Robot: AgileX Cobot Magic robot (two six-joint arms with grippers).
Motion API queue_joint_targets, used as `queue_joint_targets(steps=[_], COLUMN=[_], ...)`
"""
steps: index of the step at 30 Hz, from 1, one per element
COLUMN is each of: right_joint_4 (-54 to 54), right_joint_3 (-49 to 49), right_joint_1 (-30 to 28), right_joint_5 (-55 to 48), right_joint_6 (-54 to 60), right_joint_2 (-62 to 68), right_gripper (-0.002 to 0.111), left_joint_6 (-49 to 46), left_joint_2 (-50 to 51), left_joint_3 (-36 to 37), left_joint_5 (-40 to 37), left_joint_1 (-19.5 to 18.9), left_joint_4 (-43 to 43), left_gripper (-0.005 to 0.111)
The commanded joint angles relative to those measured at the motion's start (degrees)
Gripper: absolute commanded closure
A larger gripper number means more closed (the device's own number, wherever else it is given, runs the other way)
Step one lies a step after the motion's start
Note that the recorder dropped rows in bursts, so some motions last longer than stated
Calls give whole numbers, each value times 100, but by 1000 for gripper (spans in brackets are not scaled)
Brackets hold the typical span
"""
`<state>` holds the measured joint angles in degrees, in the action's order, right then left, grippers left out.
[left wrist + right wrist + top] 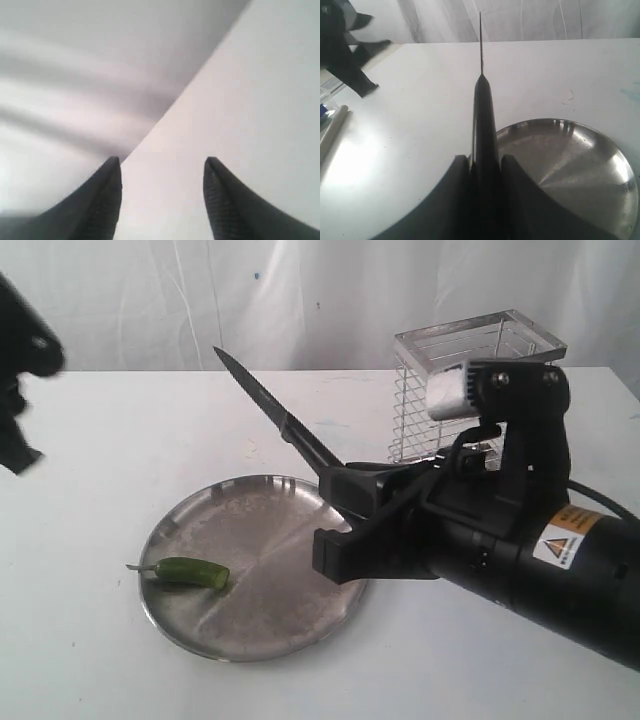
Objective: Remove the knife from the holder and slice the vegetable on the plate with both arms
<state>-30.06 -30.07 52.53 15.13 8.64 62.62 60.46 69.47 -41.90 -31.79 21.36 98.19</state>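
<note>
My right gripper (345, 485) is shut on the black knife (270, 405) by its handle, above the plate's far right rim; the blade slants up and to the left. From the right wrist, the knife (482, 115) runs straight out between the fingers of the right gripper (485, 159). The green chili (190, 572) lies on the left part of the steel plate (270, 530), its stem pointing left. The wire holder (470, 390) stands behind my right arm. My left gripper (18, 455) hangs at the far left edge, away from the plate; the left gripper (162, 162) is open over bare table.
The white table (120, 440) stretches round the plate, with a pale curtain behind it. In the right wrist view the plate (570, 160) lies to one side and a clear box edge (330, 120) shows at the table's side.
</note>
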Motion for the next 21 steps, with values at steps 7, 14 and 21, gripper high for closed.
queue_joint_targets(steps=[7,14,21], right_joint_4=[6,19,32], right_joint_3=[-2,-2,-2], right_joint_1=[-5,-5,-5], right_joint_5=[315,156,156], right_joint_6=[-131,-131,-131], right_joint_2=[-77,-77,-77], right_gripper=[108,108,108], left_joint_6=[-6743,-11562,-12064], left_joint_2=[-54,-43,508], left_joint_3=[-374,-384,-384], left_joint_5=[-2372,-1795,-275], left_joint_1=[-128,-128,-128], left_joint_4=[-8476,-12854,-12015], left_gripper=[82,55,47])
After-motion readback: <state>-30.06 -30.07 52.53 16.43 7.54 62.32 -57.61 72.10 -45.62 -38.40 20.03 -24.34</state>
